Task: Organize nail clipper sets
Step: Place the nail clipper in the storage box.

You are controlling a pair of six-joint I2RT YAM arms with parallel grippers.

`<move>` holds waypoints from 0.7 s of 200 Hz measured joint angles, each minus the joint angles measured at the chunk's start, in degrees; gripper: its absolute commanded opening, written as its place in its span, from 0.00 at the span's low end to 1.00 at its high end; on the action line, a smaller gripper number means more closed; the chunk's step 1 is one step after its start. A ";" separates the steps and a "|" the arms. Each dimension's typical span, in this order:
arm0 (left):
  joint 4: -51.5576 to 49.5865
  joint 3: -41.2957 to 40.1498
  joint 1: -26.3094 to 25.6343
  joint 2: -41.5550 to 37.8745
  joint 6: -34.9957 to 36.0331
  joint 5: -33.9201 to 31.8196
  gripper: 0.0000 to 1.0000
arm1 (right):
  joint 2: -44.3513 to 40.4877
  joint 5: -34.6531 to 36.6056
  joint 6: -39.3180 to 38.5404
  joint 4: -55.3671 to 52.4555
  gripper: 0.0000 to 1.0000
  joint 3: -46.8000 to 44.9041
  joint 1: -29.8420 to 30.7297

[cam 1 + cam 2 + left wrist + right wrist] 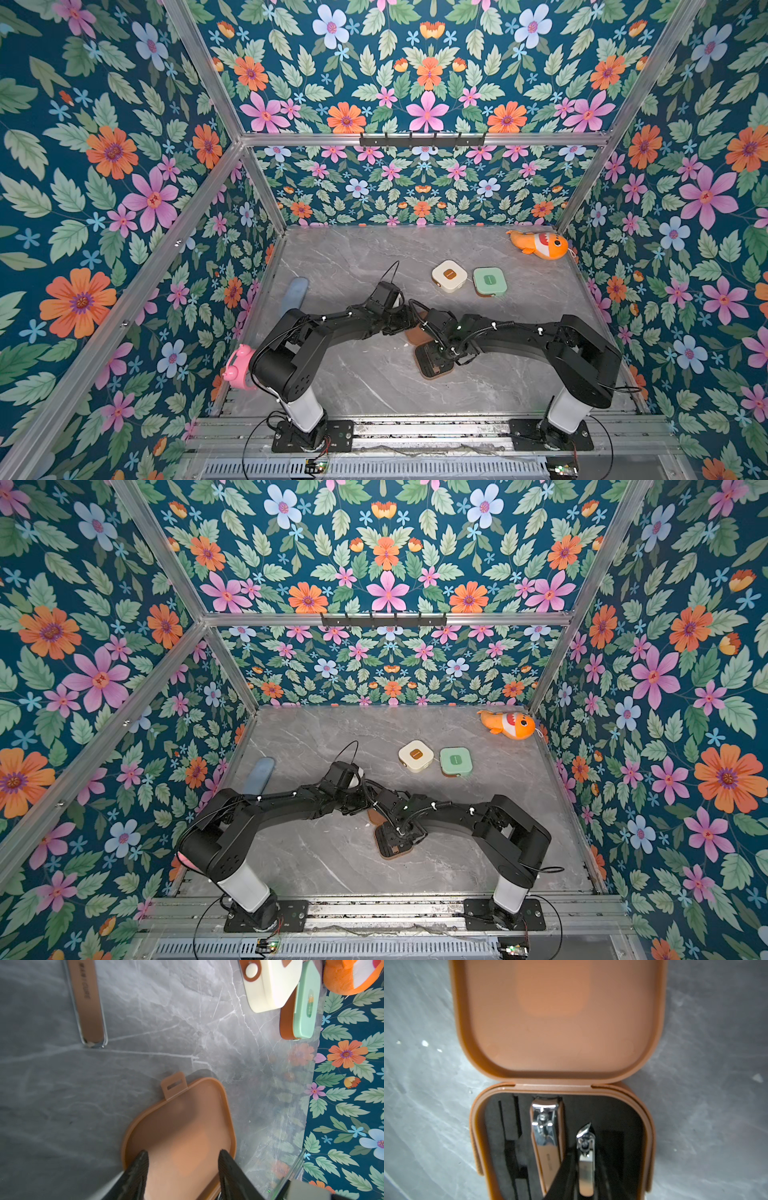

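The right gripper (585, 1155) stands over the black tray (612, 1113) of the brown case (649, 1126). Its two dark fingers are set narrowly apart, one on either side of the small clipper (586, 1176). We cannot tell whether the pads press on that clipper or merely flank it, as the fingers are blurred. The small clipper lies over the tray just beside the large clipper (546, 1138), which is seated in its own recess.

The brown case lies open on the marble table (365, 257), with its lid (556, 1012) spread flat beyond the hinge. The left gripper (184, 1156) is over this lid, jaws about half apart and nothing between them. We cannot tell whether its fingertips (143, 1159) touch the lid's inner face or sit just above it. The lid's latch tab (173, 1084) points away from this gripper.

We note the following around the brown case:

- A brown nail file (87, 1001) lies flat on the table, apart from the lid.
- The cream case (449, 276) and the mint green case (490, 281) sit closed, just beside each other, beyond the brown case toward the back wall.
- An orange plush fish (540, 245) lies farther beyond that pair.
- A pale blue oblong case (296, 291) lies well apart from the brown case, on the left arm's side.
- A pink alarm clock (239, 368) stands on the same side, farther off.
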 measured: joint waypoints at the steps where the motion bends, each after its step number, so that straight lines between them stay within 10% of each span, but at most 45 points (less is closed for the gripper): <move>1: 0.00 0.00 -0.02 0.00 0.00 -0.02 0.57 | -0.02 0.02 0.04 -0.07 0.28 0.04 0.00; 140: -0.42 0.00 -0.48 -0.28 -0.17 -0.63 0.57 | -2.19 3.04 0.31 -8.33 0.44 6.19 -1.99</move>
